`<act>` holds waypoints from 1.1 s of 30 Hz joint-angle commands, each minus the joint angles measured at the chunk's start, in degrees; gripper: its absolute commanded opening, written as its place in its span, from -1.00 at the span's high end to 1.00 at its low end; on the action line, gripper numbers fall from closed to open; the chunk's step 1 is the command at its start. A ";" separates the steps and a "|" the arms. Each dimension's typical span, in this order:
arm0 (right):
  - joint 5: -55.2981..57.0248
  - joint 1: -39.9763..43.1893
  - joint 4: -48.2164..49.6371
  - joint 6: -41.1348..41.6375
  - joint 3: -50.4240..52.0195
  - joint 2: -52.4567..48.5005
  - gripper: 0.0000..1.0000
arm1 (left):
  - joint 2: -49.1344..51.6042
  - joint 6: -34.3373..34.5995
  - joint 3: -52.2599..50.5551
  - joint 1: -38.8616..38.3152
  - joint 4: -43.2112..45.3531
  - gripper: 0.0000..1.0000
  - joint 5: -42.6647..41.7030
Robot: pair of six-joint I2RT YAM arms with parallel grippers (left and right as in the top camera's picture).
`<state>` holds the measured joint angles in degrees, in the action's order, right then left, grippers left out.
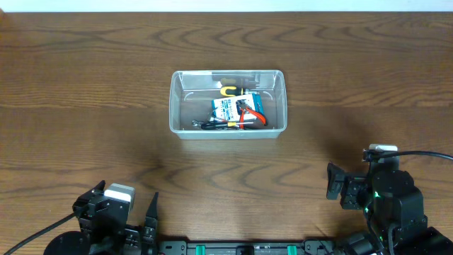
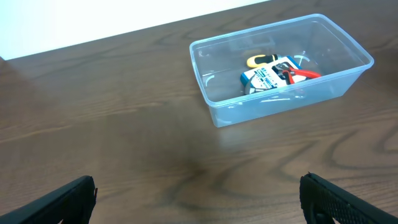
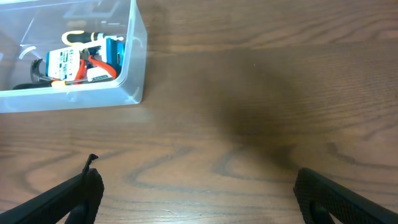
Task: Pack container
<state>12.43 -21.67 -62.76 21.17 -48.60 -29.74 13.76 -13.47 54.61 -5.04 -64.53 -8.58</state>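
A dark wood-grain table (image 1: 85, 106) fills the overhead view, with two robot arms parked along its near edge and a single bin set out in front of them. The container (image 1: 190, 106), a clear plastic rectangular bin with rounded corners and a rim, stands upright near the middle of the table. It is well apart from both arms and roughly midway between them, with its long side running left to right.

The left end effector (image 2: 198, 180) is raised well above the table at the near left corner. Its two black fingers are spread wide and hold nothing, with only bare table showing between them. The right end effector (image 3: 196, 177), at the near right corner, is likewise spread wide and empty, and the bin lies ahead and to its left.

A small heap of hand tools lies on the container's floor, toward its right half. A blue-and-white package (image 1: 228, 108) is the largest piece. A red-handled tool (image 1: 251, 115), seemingly pliers, rests across and just beside it. A yellow-handled tool (image 1: 228, 90) lies just behind, near the far wall. A thin black item (image 1: 209, 125) lies by the near wall, too small to identify.
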 commanded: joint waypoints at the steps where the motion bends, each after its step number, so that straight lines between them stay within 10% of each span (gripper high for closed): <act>1: -0.04 -0.92 0.11 1.09 0.33 0.11 -0.99 | -0.39 0.66 -0.33 -0.20 -0.15 -0.96 0.50; 20: 2.64 2.23 -1.55 -2.01 0.33 1.20 -0.98 | -0.37 0.66 -0.31 -0.20 -0.15 -0.96 0.50; 33: -3.87 14.67 8.52 -17.46 9.25 22.47 -0.99 | -0.39 0.66 -0.31 -0.20 -0.15 -0.96 0.50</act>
<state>10.00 -8.38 -56.27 8.23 -42.94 -10.39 13.76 -13.47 54.61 -5.04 -64.51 -8.56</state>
